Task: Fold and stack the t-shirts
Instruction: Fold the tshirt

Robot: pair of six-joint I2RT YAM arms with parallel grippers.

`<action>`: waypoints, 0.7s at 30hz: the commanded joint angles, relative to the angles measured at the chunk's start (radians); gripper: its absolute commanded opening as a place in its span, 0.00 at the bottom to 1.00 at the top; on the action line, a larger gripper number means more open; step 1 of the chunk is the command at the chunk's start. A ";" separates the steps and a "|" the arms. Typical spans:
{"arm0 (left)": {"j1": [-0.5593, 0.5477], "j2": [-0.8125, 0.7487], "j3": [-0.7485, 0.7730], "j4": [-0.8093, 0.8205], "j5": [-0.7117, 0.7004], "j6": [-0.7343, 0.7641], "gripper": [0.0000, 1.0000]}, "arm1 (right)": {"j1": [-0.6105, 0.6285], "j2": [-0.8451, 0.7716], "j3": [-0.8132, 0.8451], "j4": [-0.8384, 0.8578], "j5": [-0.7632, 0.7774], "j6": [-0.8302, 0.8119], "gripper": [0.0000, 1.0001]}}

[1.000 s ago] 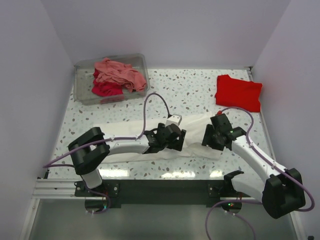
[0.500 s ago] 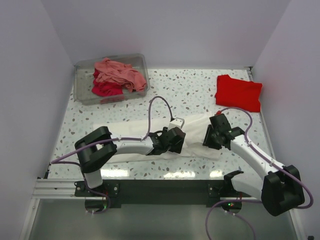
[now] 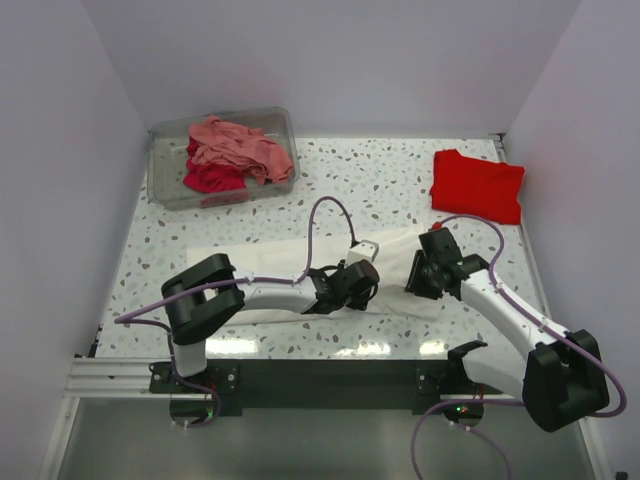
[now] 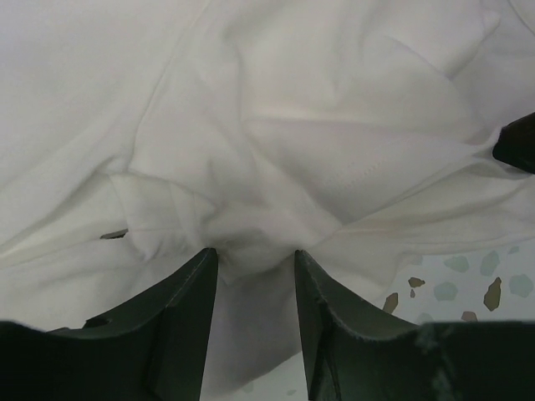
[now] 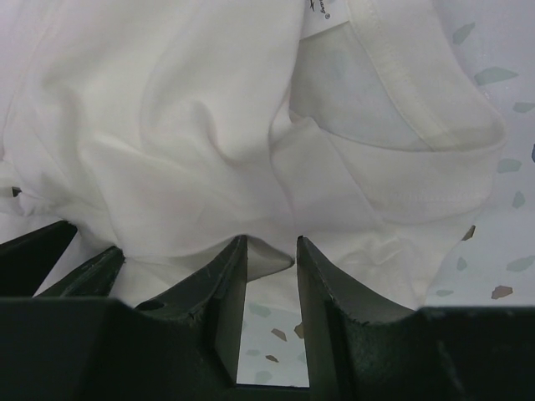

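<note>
Your light is bright and even from above — glare streaks the table, the white t-shirt nearly washes out close up.

My speckled table carries a white t-shirt across its near middle; a folded red t-shirt lies far right. A clear bin sits far left.

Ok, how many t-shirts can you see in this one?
4: a white t-shirt mid-table, a folded red t-shirt far right, a salmon-pink one and a crimson one heaped in the clear bin, which may hide more.
</note>
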 commanded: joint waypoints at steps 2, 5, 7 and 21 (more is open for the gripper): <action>-0.002 0.004 0.033 -0.025 -0.046 -0.031 0.43 | 0.005 -0.008 -0.008 0.022 -0.006 0.009 0.33; -0.002 0.003 0.032 -0.033 -0.056 -0.029 0.36 | 0.006 -0.016 -0.008 0.022 -0.014 0.009 0.31; -0.002 0.004 0.032 -0.036 -0.059 -0.032 0.28 | 0.008 -0.022 -0.008 0.021 -0.016 0.010 0.29; -0.002 -0.089 -0.005 -0.112 -0.114 -0.006 0.00 | 0.011 -0.054 -0.025 0.013 -0.029 0.013 0.07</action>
